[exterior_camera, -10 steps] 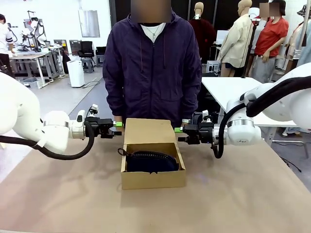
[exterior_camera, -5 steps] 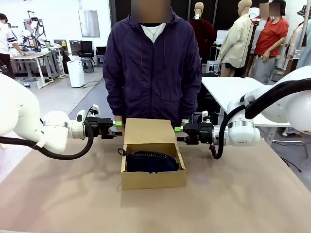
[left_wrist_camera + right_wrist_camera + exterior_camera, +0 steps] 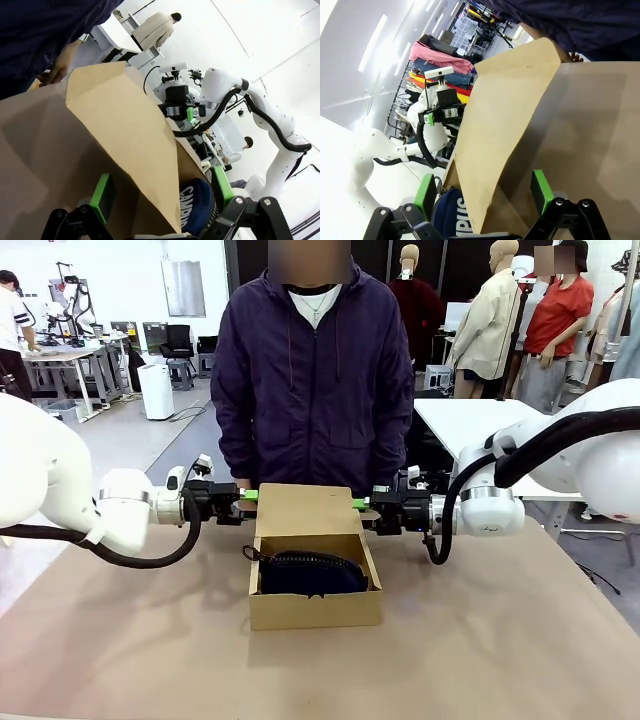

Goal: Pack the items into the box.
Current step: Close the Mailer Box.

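My left hand (image 3: 247, 498) reaches in level from the left, its green-padded fingers (image 3: 102, 197) spread wide to either side of the lid (image 3: 305, 510), right at the flap's left edge. From my left wrist the flap (image 3: 125, 130) rises between the fingers, tilted, and I cannot tell whether either pad touches the cardboard.

My right hand (image 3: 358, 506) comes in level from the right, at the flap's right edge. Its fingers (image 3: 540, 190) are spread as well, the flap (image 3: 505, 115) standing in the gap between them. Whether they touch it I cannot tell.

The box (image 3: 314, 608) sits on the brown desk (image 3: 500, 640) between my two arms, open, its lid standing up at the far side. The pouch (image 3: 312, 574) lies inside, dark and ribbed, filling most of the floor, with its small loop (image 3: 247, 553) hanging over the left wall. From each wrist I see a corner of the pouch (image 3: 196, 205) with white lettering, low beside the flap.

Beyond the box a person in a dark purple jacket (image 3: 312, 380) stands close against the far edge of the desk. From my left wrist I see one of their hands (image 3: 60, 65) just behind the flap's upper corner.
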Tool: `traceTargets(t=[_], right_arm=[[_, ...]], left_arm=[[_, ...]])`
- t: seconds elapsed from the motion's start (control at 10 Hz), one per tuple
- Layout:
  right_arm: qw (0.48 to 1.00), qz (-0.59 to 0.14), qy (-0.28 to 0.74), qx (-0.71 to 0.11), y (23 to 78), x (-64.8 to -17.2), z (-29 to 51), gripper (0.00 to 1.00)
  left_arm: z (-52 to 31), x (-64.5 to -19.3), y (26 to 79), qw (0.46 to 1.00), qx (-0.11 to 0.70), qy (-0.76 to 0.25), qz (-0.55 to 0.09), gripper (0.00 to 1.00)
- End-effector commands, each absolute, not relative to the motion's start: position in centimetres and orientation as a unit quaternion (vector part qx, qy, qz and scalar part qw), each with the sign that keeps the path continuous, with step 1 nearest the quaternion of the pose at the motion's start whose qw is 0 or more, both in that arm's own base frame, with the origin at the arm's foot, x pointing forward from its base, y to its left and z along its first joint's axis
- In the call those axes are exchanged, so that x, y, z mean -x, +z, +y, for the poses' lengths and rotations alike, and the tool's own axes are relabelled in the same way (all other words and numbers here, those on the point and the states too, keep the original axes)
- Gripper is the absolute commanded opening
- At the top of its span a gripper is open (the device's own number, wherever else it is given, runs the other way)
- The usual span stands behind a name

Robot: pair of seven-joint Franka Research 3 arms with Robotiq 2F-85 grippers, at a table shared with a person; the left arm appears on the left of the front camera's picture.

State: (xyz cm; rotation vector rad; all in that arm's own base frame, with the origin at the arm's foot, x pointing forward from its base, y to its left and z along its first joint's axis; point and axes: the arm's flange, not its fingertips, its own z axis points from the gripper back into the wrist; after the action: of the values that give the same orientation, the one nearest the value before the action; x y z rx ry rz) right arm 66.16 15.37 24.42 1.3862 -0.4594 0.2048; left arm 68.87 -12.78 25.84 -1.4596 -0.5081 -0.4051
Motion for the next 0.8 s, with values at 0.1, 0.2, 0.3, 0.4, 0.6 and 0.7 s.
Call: traceTargets(t=[0.1, 0.2, 0.3, 0.4, 0.6, 0.7], right_arm=[[0.752, -0.197, 0.101, -0.620, 24.53, -68.24, 16.31, 1.00], [0.750, -0.195, 0.103, -0.624, 24.43, -68.39, 16.31, 0.81], [0.749, -0.192, 0.103, -0.626, 24.32, -68.51, 16.34, 0.63], [0.749, -0.193, 0.102, -0.626, 24.26, -68.49, 16.39, 0.44], [0.740, -0.197, 0.101, -0.635, 24.31, -68.41, 16.42, 0.21], [0.737, -0.206, 0.110, -0.634, 24.46, -68.26, 16.42, 0.21]], left_arm=[[-13.56, -69.61, 25.74, 0.705, 0.650, -0.181, -0.218, 1.00], [-13.66, -69.63, 25.83, 0.708, 0.647, -0.180, -0.217, 0.81], [-13.67, -69.59, 25.87, 0.707, 0.649, -0.180, -0.215, 0.62], [-13.68, -69.57, 25.92, 0.708, 0.648, -0.179, -0.216, 0.43], [-13.72, -69.55, 25.83, 0.709, 0.646, -0.182, -0.216, 0.04], [-13.80, -69.63, 25.79, 0.711, 0.643, -0.181, -0.219, 0.04]])
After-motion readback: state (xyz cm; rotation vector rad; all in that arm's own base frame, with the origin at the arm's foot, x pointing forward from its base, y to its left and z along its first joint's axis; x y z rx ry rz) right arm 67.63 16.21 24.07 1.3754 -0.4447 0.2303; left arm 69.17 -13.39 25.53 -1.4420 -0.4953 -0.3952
